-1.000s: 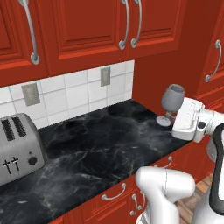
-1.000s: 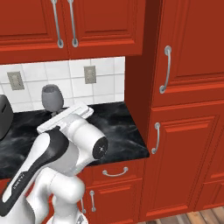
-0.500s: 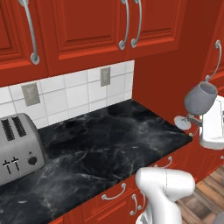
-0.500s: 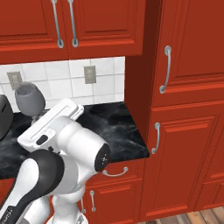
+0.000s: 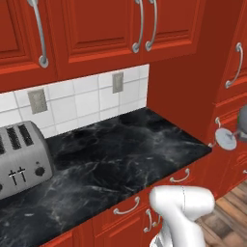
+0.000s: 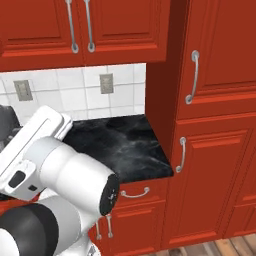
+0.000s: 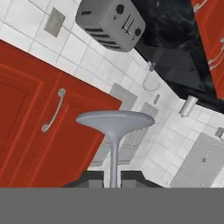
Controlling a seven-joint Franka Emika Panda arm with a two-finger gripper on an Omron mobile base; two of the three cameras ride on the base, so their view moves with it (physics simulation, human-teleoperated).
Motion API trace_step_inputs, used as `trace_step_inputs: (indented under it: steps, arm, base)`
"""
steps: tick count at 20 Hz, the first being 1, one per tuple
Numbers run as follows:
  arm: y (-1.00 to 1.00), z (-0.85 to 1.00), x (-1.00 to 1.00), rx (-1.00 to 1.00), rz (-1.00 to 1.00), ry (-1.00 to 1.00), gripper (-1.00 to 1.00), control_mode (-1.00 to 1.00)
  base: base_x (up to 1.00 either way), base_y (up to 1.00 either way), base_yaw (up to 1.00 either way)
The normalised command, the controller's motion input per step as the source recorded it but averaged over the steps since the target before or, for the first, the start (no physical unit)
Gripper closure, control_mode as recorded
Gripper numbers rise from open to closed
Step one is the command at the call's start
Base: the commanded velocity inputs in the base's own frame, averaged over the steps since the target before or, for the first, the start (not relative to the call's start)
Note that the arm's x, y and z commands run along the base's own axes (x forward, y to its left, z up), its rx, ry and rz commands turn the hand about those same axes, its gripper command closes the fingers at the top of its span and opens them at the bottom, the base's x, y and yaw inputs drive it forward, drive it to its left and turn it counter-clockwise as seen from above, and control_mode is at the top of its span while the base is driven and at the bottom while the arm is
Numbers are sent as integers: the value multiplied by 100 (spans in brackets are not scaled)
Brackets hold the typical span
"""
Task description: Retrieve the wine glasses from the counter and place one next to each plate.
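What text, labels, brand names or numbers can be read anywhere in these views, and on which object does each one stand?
None: no readable word, label, brand or number appears in any view.
The toaster carries small white marks beside its knob on the front, too small to read as text.
The cabinet doors, the wall outlets and the wine glass held by the gripper are blank.

Wine glass cut off by the right edge of the left base view: round foot and a sliver of bowl visible, the rest out of frame. Toaster cropped at the left edge there. In the hand view, glass bowl out of sight below the picture's bottom; fingertips barely showing.
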Motion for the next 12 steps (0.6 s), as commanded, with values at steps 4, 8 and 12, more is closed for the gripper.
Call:
trace_step_inputs:
  steps: [4, 8, 12]
  arm:
    - [0, 0, 0, 0, 0, 0, 100, 100]
    - [0, 0, 0, 0, 0, 0, 100, 100]
    - [0, 0, 0, 0, 0, 0, 100, 100]
  base:
    - [-68, 91, 10]
    - [-61, 100, 14]
    - [-49, 100, 45]
